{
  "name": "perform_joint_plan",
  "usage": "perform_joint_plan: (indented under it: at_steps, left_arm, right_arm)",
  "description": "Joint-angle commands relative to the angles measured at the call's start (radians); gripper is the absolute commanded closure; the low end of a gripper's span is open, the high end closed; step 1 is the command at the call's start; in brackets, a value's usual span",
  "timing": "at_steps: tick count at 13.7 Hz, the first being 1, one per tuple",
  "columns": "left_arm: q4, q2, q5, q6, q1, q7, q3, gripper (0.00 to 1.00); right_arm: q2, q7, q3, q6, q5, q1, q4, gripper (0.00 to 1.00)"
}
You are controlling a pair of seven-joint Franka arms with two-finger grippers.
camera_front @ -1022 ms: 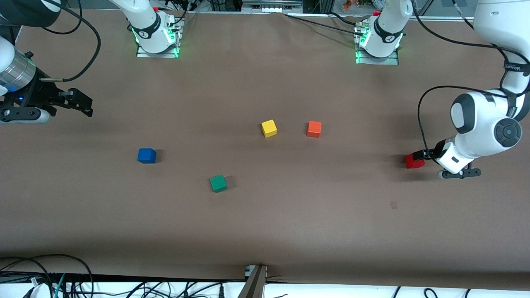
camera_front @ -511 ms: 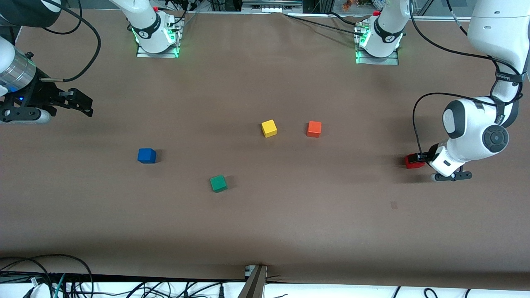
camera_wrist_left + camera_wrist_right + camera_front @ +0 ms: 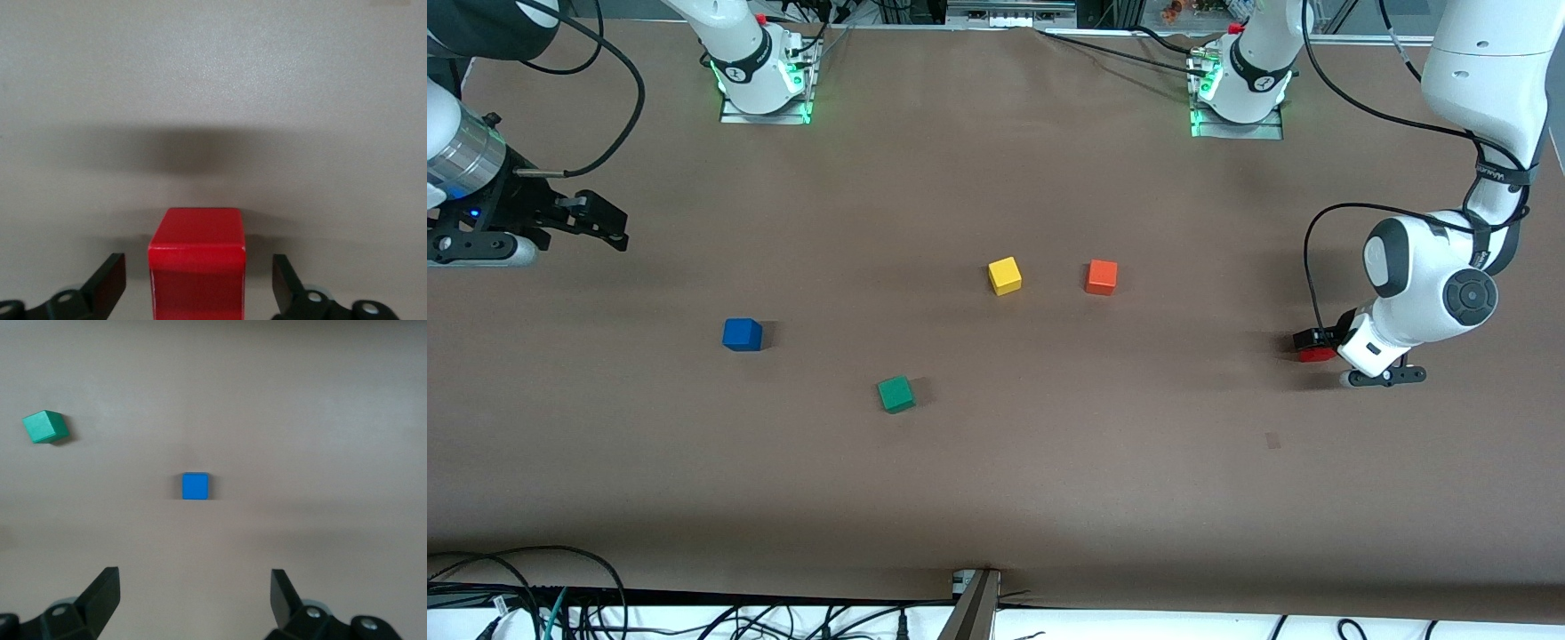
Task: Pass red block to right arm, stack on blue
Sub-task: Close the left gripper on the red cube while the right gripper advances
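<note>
left gripper (image 3: 199,293) straddles red block (image 3: 197,263), gaps at both side edges.

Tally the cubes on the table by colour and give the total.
Red cube: 1
Orange cube: 1
Yellow cube: 1
Green cube: 1
Blue cube: 1
Total: 5
</note>
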Motion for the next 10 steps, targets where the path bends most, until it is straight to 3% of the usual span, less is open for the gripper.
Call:
perform_joint_plan:
  at_steps: [1, 4, 8, 10]
  left_arm:
    - [-0.012, -0.016, -0.005, 0.001, -0.003, 0.019, 0.000, 0.74]
    - [-0.007, -0.022, -0.005, -0.002, -0.002, 0.019, 0.000, 0.98]
    - [0.003, -0.069, -0.006, -0.025, -0.011, 0.018, -0.007, 1.00]
    - [0.028, -0.096, -0.005, -0.048, -0.031, 0.019, -0.024, 1.00]
  right_arm:
    - [0.028, -0.013, 0.001, -0.012, 0.021, 0.003, 0.021, 0.00]
    - [0.053, -0.021, 0.001, -0.016, 0.021, 0.003, 0.023, 0.00]
    - [0.054, -0.227, 0.003, -0.082, 0.023, 0.020, 0.021, 0.00]
    - [0.050, -0.280, 0.003, -0.093, 0.068, 0.025, 0.023, 0.00]
